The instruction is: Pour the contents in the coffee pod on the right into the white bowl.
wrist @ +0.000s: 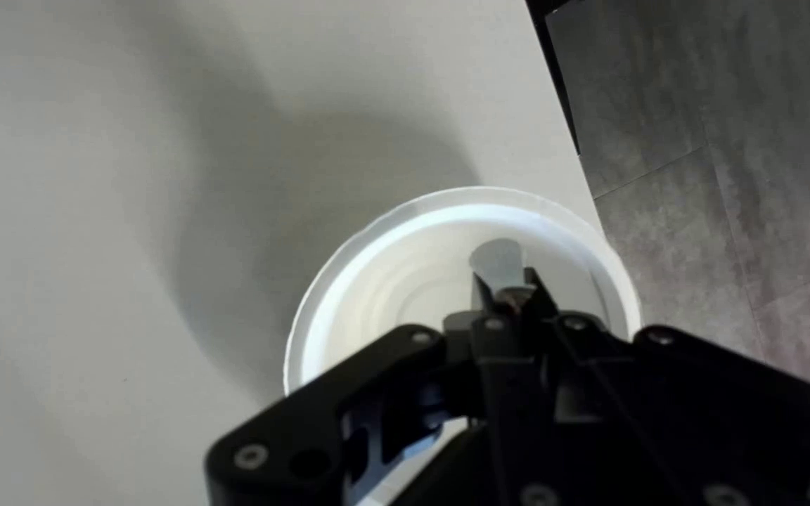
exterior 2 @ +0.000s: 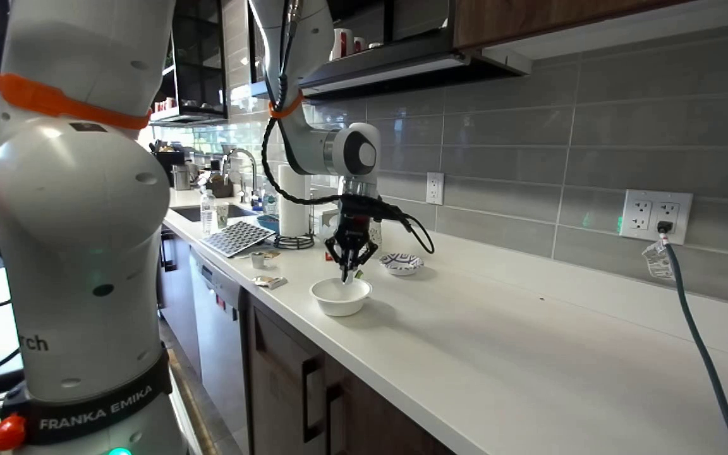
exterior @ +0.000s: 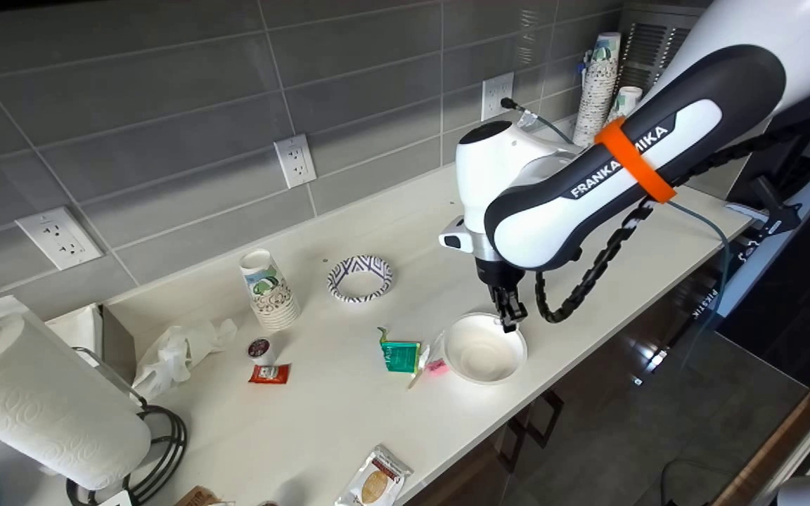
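The white bowl stands on the counter near its front edge. It also shows in an exterior view and in the wrist view. My gripper points down over the bowl, low above its inside. It shows in both exterior views. Its fingers are shut on the coffee pod, a small pale grey cup shape between the fingertips. The pod seems tilted, with a brownish patch by the fingers. It is a pale spot under the fingertips in an exterior view. Its contents are mostly hidden.
Beside the bowl lie a green packet and a pink packet. A patterned bowl, stacked cups, another pod and a red packet stand farther off. The wall runs along the back.
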You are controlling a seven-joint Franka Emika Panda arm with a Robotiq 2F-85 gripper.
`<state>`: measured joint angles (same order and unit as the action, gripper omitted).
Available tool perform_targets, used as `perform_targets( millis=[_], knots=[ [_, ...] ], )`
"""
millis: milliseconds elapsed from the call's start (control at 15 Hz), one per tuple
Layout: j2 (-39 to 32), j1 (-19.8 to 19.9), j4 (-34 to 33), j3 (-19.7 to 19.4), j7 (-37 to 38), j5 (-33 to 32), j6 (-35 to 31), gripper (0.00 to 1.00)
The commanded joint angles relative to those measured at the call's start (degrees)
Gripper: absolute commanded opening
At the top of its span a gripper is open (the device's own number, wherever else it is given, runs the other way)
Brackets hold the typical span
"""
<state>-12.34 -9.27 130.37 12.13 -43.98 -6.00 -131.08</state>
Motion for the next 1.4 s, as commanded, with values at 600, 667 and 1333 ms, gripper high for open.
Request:
perform_targets(
  millis=[600, 667, 1333],
  knots=[
    [-2.32, -2.15, -5.02, 0.72, 0.41, -8.06, 9.49, 0.06],
    [-2.47, -2.24, -5.33, 0.76, 0.32, -8.5, 10.28, 0.07],
    [-6.35, -4.11, -9.84, 2.12, 0.07, -12.05, 15.75, 0.08]
  ],
)
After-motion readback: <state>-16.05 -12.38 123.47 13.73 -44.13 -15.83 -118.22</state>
